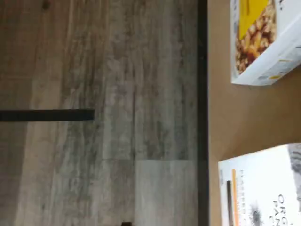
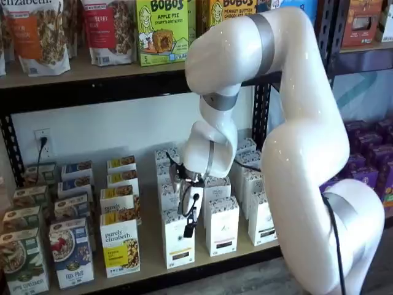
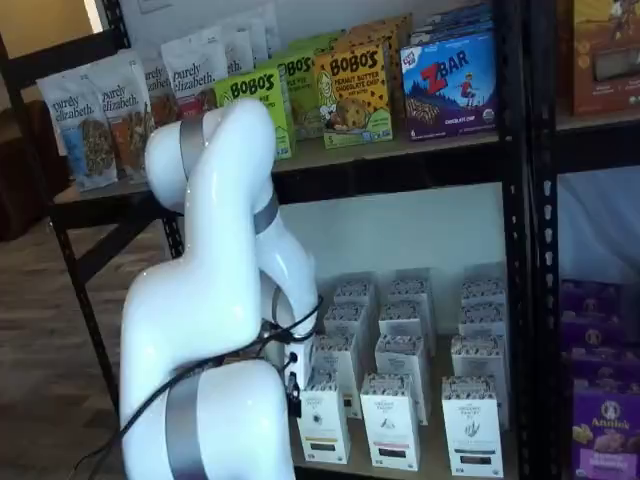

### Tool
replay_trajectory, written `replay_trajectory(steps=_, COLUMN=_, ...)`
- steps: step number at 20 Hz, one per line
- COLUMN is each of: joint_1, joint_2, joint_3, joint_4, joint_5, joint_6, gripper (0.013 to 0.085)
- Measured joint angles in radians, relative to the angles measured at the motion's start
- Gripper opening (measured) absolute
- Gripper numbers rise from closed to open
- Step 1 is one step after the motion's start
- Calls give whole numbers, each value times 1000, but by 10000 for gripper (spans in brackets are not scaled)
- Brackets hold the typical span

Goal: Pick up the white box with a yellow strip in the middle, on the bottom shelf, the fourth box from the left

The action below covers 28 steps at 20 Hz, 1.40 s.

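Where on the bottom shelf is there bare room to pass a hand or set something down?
On the bottom shelf, bare board runs between the purely elizabeth box and the white box, and along the front edge. The narrow white cartons stand close-packed, with the gripper in front.

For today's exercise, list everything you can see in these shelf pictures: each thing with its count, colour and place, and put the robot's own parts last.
white box: one, white with a pale-yellow strip, front of the bottom shelf, below the end effector.
Other tall white cartons: many, white with speckled tops, in rows on that shelf.
purely elizabeth box: front one of a row, white and yellow, beside the white box.
Blue and green cereal boxes: several, at that shelf's end.
Bobo's boxes: green and yellow, upper shelf.
Z Bar boxes: several, blue, upper shelf.
Granola bags: several, white, upper shelf.
Purple boxes: several, neighbouring rack.
Arm: one, white.
end effector: one, black fingers, opening unclear.
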<state>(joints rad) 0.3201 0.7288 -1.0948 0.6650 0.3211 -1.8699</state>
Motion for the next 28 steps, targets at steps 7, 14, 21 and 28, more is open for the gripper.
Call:
replay_trajectory(steps=7, joint_1=14, joint_2=60, joint_3=-61, joint_4=126, joint_5=-53, joint_6=-106, gripper=850)
replay_trajectory(steps=14, joint_1=5, joint_2=114, joint_3=-142, joint_4=176, joint_5=-40, joint_6=-154, gripper=850)
replay_trajectory(steps=21, joint_1=-14, joint_2=164, joint_3=-215, joint_4=149, joint_5=-27, joint_6=-141, gripper=850)
replay_trajectory(steps=28, joint_1=-35, joint_2=207, joint_3=-278, joint_4=125, joint_5=-8, joint_6=-133, gripper=850)
